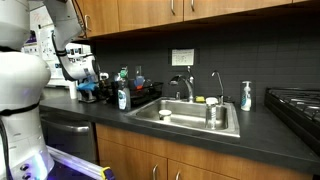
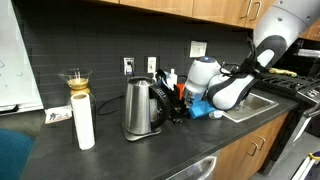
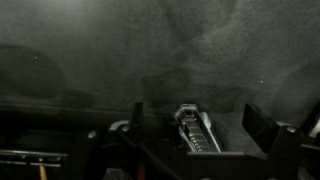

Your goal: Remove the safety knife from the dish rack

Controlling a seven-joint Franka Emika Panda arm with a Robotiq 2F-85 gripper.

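Observation:
In the wrist view the grey safety knife (image 3: 196, 130) lies on the dark counter. My gripper (image 3: 197, 112) is open, with one finger on each side of the knife and neither touching it. In an exterior view the gripper (image 1: 88, 91) is low at the left end of the counter, beside the black dish rack (image 1: 141, 97). In an exterior view the gripper (image 2: 186, 103) is down by the rack (image 2: 168, 104) next to the kettle; the knife is too small to see there.
A steel sink (image 1: 192, 117) with a faucet (image 1: 187, 86) lies beside the rack. Bottles (image 1: 123, 97) stand at the rack, and a soap bottle (image 1: 246, 96) and a stove (image 1: 296, 103) are further along. A kettle (image 2: 141, 108), a paper towel roll (image 2: 84, 119) and a pour-over (image 2: 76, 80) stand on the counter.

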